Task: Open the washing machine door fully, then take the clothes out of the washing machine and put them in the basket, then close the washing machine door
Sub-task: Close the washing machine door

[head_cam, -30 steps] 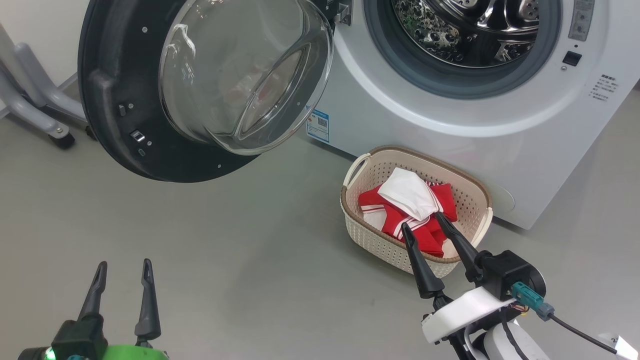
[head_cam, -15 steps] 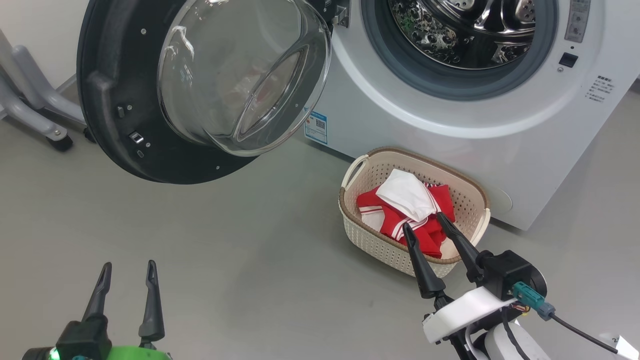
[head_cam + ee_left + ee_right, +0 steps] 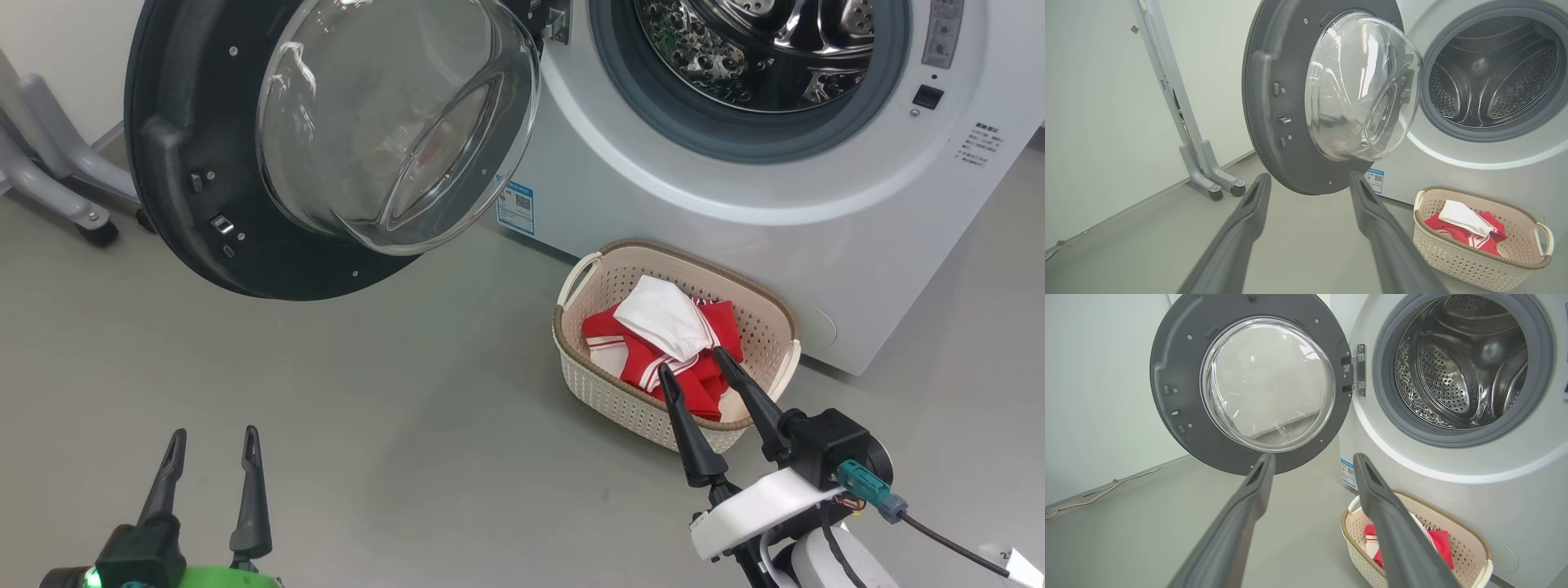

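**You are facing the washing machine door [image 3: 326, 139] swung wide and the clothes [image 3: 645, 363] lying in the basket [image 3: 612, 400]**

In the head view the washing machine door is hanging open across the upper left of the frame, with its glass bowl bulging towards you and its black frame reaching down over the grey floor [image 3: 367, 392]. The washing machine [image 3: 735, 212] is filling the upper right. Its steel drum [image 3: 759, 41] is showing inside the grey rubber ring [image 3: 620, 98], and a blue label [image 3: 516, 207] is sitting low on its front, just right of the door's lower edge.

The basket is standing on the floor right of centre, close against the front of the machine. The red garment [image 3: 608, 331] is lying bunched inside it, and the white cloth [image 3: 665, 318] is resting on top of the red.

Your right pincer [image 3: 692, 363] is reaching up from the lower right with its fingers spread apart and gripping nothing. Its tips are showing over the near rim of the basket, in front of the red garment, and you cannot tell whether they are touching the cloth. Your left pincer [image 3: 214, 433] is hovering at the lower left over bare floor, well apart from the basket, with its fingers also standing apart and holding nothing.

A grey stand [image 3: 49, 188] is leaning at the far left edge, behind the door
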Motion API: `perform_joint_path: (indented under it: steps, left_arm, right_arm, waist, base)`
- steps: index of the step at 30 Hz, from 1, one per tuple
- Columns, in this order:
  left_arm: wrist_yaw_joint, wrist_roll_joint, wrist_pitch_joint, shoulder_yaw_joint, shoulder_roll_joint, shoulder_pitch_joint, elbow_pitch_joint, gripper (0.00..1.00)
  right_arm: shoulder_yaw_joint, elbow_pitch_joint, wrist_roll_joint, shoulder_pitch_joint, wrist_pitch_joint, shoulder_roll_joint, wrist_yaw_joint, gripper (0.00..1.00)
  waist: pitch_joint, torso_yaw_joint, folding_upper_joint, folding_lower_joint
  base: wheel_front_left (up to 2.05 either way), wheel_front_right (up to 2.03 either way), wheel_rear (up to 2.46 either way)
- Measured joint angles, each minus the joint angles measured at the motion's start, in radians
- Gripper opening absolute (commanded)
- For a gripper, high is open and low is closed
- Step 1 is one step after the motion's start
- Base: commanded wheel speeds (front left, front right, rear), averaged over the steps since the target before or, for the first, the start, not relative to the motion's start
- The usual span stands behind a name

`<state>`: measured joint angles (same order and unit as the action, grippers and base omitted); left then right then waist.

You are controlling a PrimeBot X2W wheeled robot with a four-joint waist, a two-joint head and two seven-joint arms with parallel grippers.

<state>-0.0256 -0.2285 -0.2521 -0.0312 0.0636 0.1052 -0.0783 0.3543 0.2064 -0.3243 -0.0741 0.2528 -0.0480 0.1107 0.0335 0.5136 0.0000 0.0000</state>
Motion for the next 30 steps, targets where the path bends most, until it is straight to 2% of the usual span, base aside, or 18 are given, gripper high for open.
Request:
perform_joint_path:
  steps: [5, 6, 7, 18, 24, 27, 30]
  left_arm:
    - [0.007, 0.0, 0.0, -0.007, 0.0, 0.001, 0.002, 1.0]
    - [0.008, 0.0, 0.0, -0.007, 0.0, 0.001, 0.004, 0.45]
    - [0.009, 0.0, 0.0, -0.007, 0.0, 0.001, 0.006, 0.0]
    - [0.022, -0.011, 0.0, 0.017, 0.019, -0.001, 0.047, 0.0]
    - [0.022, -0.033, 0.0, 0.099, 0.076, -0.012, 0.104, 0.0]
    - [0.022, -0.049, 0.006, 0.15, 0.129, -0.054, 0.139, 0.0]
    - [0.026, -0.078, 0.024, 0.192, 0.158, -0.09, 0.164, 0.0]
  right_arm:
    - [0.0, 0.0, 0.0, 0.0, 0.0, 0.0, 0.0, 1.0]
    - [0.0, -0.001, 0.0, 0.0, 0.0, 0.0, -0.001, 1.0]
    - [0.0, -0.001, 0.0, 0.0, 0.0, 0.0, -0.001, 1.0]
    - [-0.007, -0.015, 0.015, 0.001, 0.0, -0.009, -0.024, 1.0]
    - [0.011, -0.039, 0.03, 0.0, 0.0, -0.02, -0.024, 1.0]
    - [0.011, -0.06, 0.047, -0.005, -0.001, -0.036, -0.024, 1.0]
    - [0.01, -0.074, 0.056, -0.018, -0.011, -0.049, -0.025, 1.0]
  waist:
    - [0.001, 0.0, 0.0, 0.0]
    - [0.003, 0.0, 0.0, 0.0]
    - [0.004, 0.0, 0.0, 0.0]
    - [0.041, 0.0, 0.0, 0.0]
    - [0.085, -0.017, 0.0, 0.0]
    - [0.118, -0.038, 0.0, 0.0]
    - [0.146, -0.056, 0.0, 0.0]
  base:
    - [0.0, 0.0, 0.0]
    - [0.0, 0.0, 0.0]
    - [0.0, 0.0, 0.0]
    - [0.0, 0.0, 0.0]
    - [0.0, 0.0, 0.0]
    - [0.0, 0.0, 0.0]
    - [0.0, 0.0, 0.0]
